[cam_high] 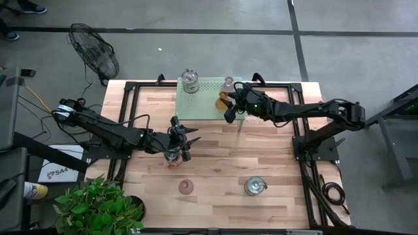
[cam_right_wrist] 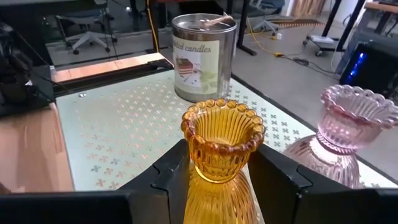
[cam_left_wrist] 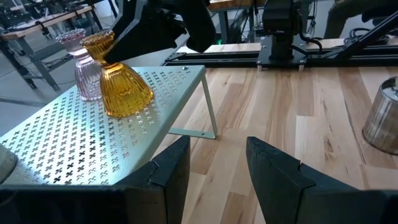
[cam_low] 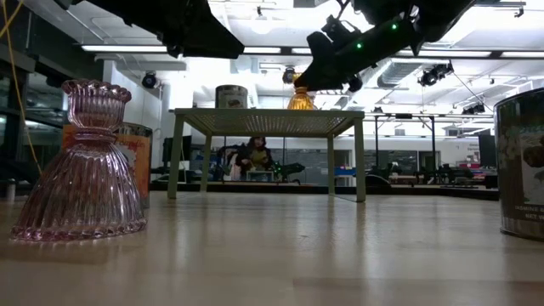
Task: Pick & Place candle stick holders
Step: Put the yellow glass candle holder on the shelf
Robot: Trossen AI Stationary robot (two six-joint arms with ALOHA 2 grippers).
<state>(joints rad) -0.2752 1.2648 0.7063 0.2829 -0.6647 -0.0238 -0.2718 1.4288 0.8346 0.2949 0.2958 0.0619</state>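
Note:
An amber bell-shaped candle stick holder (cam_right_wrist: pixel 221 146) is at the green perforated shelf (cam_high: pixel 206 104), between the fingers of my right gripper (cam_right_wrist: pixel 217 168), which is shut on it. A pink holder (cam_right_wrist: pixel 339 134) and a silvery jar (cam_right_wrist: pixel 202 56) stand on their bases on the same shelf. On the wooden table another pink holder (cam_high: pixel 186 187) and a silvery jar (cam_high: pixel 255 186) stand near the front. My left gripper (cam_left_wrist: pixel 217 168) hovers open over the table in front of the shelf's left end, with nothing between its fingers. A further jar (cam_high: pixel 172 158) stands just below it. My right gripper pinches the amber holder's narrow neck (cam_left_wrist: pixel 106 57) between its two fingers, just under the fluted cup. The fingers come nearly level from the table's right side. The holder is tilted, its flared base (cam_left_wrist: pixel 127 99) low at the shelf top; whether the base touches it I cannot tell.
The shelf stands on thin legs (cam_left_wrist: pixel 210 115) at the table's far middle. A black frame rail (cam_high: pixel 215 83) runs round the table top. A floor fan (cam_high: pixel 95 52) and a potted plant (cam_high: pixel 98 205) are off the table's left side. Bare wood lies between shelf and front objects.

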